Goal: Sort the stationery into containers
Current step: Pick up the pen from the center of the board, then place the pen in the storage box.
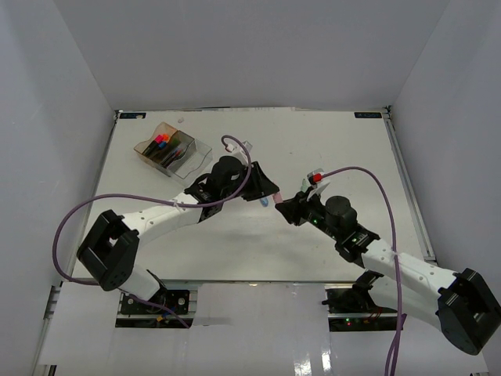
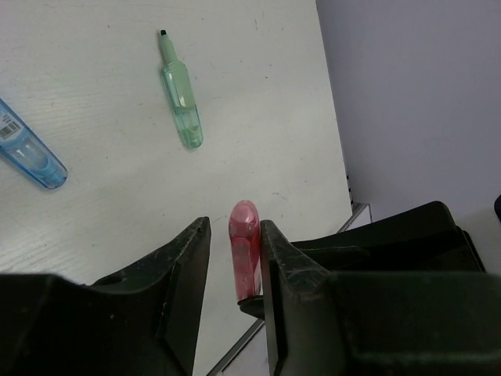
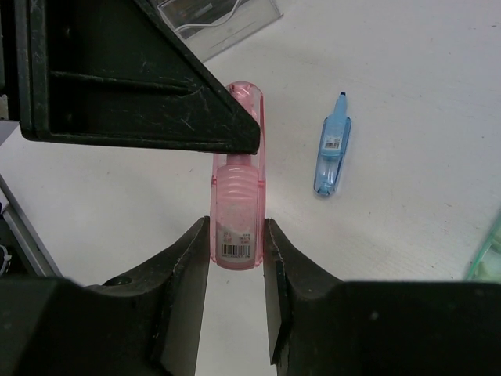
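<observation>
A pink marker (image 3: 239, 204) hangs over the table between both grippers. My right gripper (image 3: 236, 227) is shut on its barcode end. My left gripper (image 2: 236, 223) stands round its other end (image 2: 243, 247): one finger touches the marker, and a narrow gap shows at the other finger. In the right wrist view, a left finger (image 3: 141, 78) covers part of the marker. In the top view the two grippers meet at mid-table, left (image 1: 270, 193) and right (image 1: 286, 205). The containers sit at the back left with several markers inside.
A pastel blue marker (image 3: 332, 149) (image 2: 30, 153) and a mint green marker (image 2: 182, 98) lie loose on the table near the grippers. The clear organiser's edge (image 3: 227, 23) shows at the top of the right wrist view. White walls enclose the table.
</observation>
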